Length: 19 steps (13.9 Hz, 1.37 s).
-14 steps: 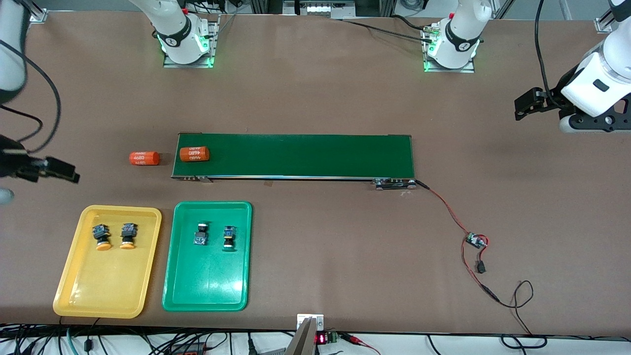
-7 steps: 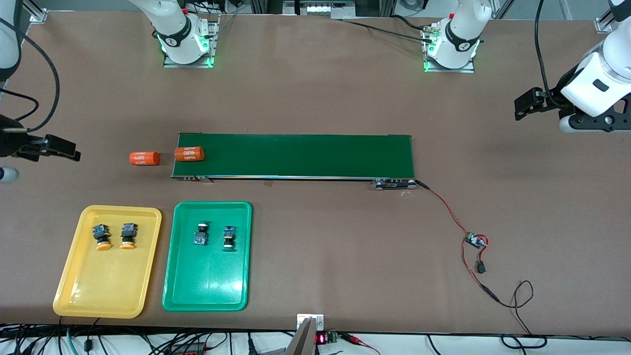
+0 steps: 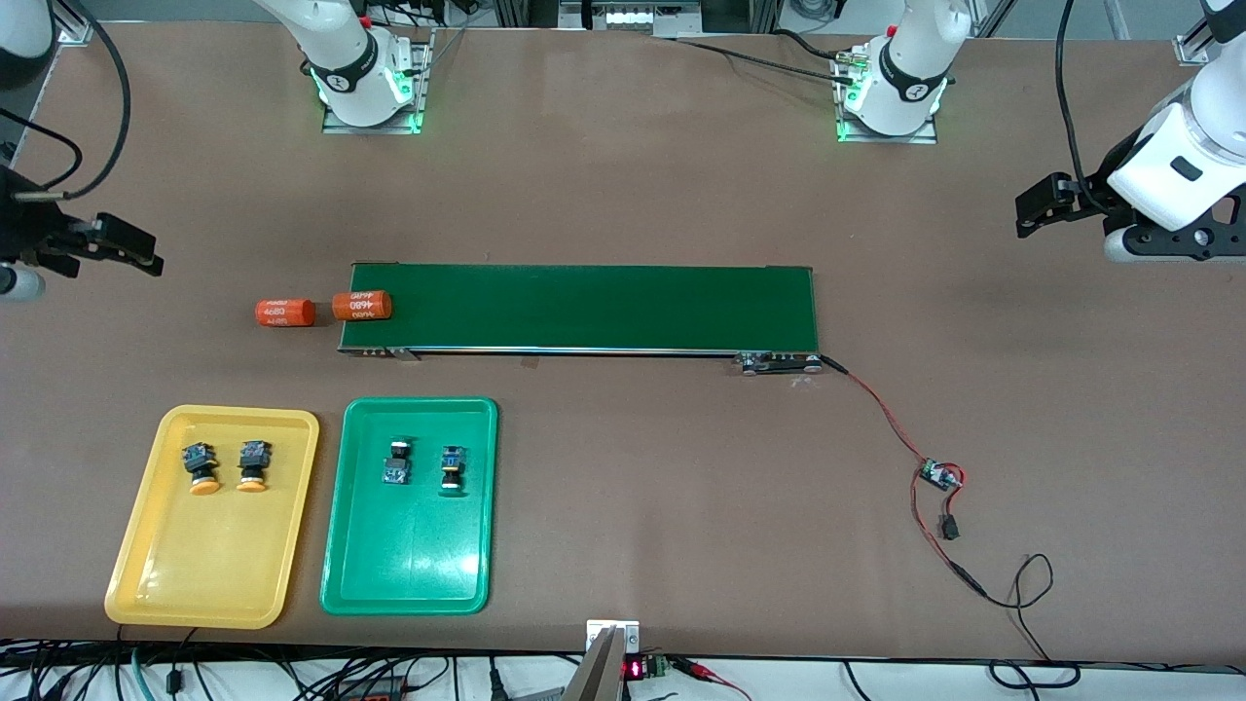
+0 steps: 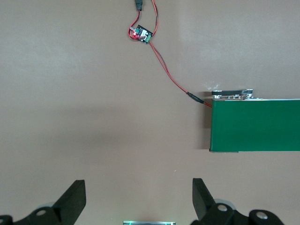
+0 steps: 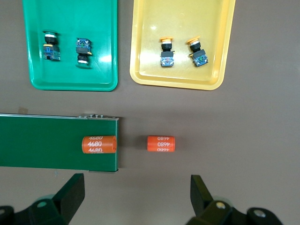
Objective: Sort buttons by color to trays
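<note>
already, from the front, both yellow-capped buttons (image 3: 226, 466) lie in the yellow tray (image 3: 165, 594) and both green-capped buttons (image 3: 423, 465) in the green tray (image 3: 404, 584), near the tabletop's front edge, so sorting looks done. the left gripper (image 4: 138, 199) hangs open-fingered over bare tabletop by the conveyor belt (image 4: 255, 125). the right gripper (image 5: 137, 196), open and empty, hovers over the belt's end, where one orange cylinder (image 5: 99, 144) sits on its edge.

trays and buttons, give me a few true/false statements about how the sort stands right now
1. Both yellow-capped buttons lie in the yellow tray. True.
2. The green tray holds only one button. False: it holds two dark-capped buttons.
3. One orange cylinder sits at the conveyor belt end, another orange cylinder on the table beside it. True.
4. The right gripper is shut on a button. False: it is open and holds nothing.
5. The left gripper hangs over the trays. False: it waits open at its own end of the table.
</note>
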Tool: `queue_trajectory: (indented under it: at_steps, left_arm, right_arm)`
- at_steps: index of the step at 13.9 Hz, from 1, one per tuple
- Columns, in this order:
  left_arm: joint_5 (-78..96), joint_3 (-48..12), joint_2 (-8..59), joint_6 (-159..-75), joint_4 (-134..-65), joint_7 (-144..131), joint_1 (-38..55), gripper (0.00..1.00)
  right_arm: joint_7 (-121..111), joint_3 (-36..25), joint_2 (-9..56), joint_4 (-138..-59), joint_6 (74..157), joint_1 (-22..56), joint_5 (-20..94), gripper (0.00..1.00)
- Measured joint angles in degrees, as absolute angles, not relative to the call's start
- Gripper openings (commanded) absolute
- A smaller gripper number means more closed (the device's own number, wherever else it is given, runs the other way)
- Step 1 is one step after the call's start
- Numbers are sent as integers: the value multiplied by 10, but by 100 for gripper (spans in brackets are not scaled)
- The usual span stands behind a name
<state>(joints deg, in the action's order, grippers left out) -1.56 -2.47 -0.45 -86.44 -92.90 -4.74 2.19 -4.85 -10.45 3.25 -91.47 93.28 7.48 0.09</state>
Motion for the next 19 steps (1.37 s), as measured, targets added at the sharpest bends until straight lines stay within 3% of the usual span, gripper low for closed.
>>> queue_trajectory:
  at_steps: [19]
  left_arm:
    - [-16, -25, -4, -864, -929, -47, 22, 100]
  right_arm:
    - [-32, -105, 0, -939, 930, 75, 1, 100]
